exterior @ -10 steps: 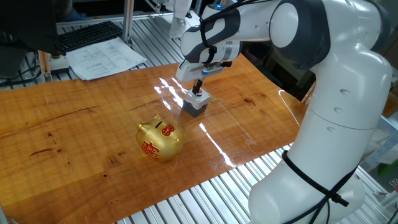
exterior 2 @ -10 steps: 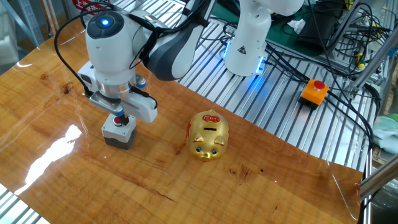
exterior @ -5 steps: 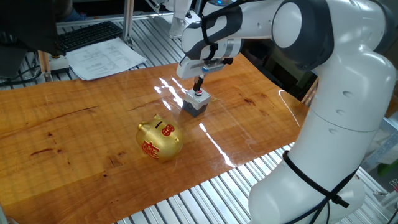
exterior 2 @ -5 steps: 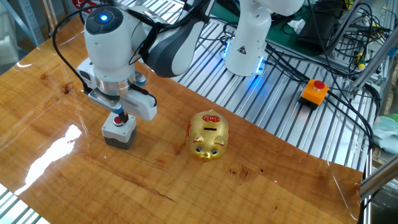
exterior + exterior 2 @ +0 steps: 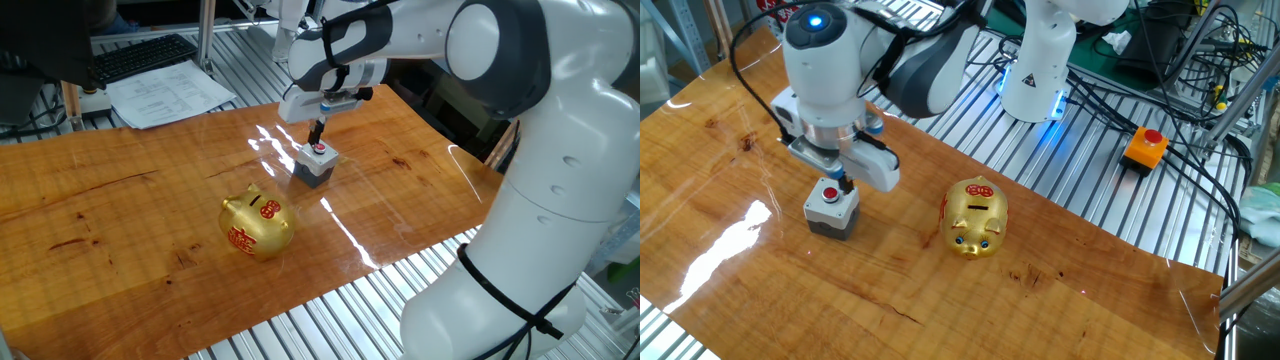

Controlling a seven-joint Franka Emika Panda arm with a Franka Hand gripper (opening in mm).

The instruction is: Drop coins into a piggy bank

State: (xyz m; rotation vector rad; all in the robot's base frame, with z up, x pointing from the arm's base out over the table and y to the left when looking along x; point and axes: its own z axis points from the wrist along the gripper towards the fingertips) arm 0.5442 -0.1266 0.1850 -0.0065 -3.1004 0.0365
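Note:
The gold piggy bank [image 5: 258,223] stands on the wooden table [image 5: 120,210], its red-marked slot facing up; it also shows in the other fixed view [image 5: 975,217]. A grey square block [image 5: 313,167] [image 5: 830,214] sits behind it with a red button [image 5: 321,150] [image 5: 828,193] on top. My gripper [image 5: 316,136] [image 5: 843,182] hangs just above the block, pointing down, fingers close together. Whether a coin is pinched between them is too small to see.
A keyboard [image 5: 140,57] and papers [image 5: 170,92] lie beyond the table's far edge. An orange box with a red button [image 5: 1144,147] and cables lie on the metal slats by the robot base [image 5: 1040,60].
My gripper has risen a little off the grey block. The red button on the block and the piggy bank have not moved.

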